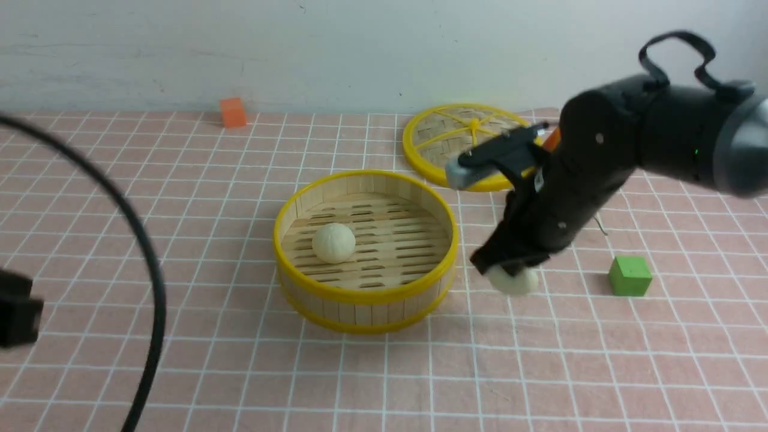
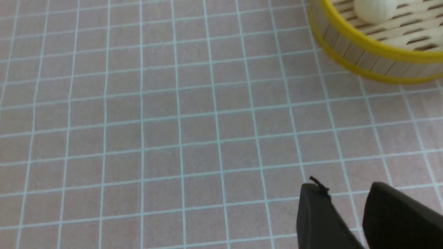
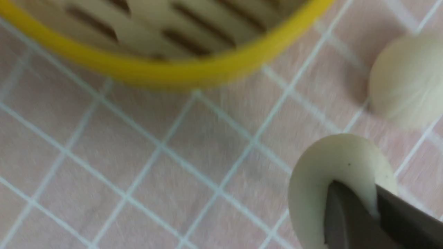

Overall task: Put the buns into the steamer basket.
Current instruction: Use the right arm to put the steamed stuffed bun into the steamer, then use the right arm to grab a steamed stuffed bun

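The steamer basket stands mid-table with one bun on its slatted floor; both show in the left wrist view too, the basket and the bun. My right gripper is just right of the basket, low over the cloth, shut on a second bun. In the right wrist view the gripper squeezes that bun, and a third bun lies on the cloth close by, near the basket's rim. My left gripper is open and empty over bare cloth.
The flat woven lid lies behind the basket to the right. A green cube sits right of my right gripper. An orange cube is at the back by the wall. A black cable arcs across the left.
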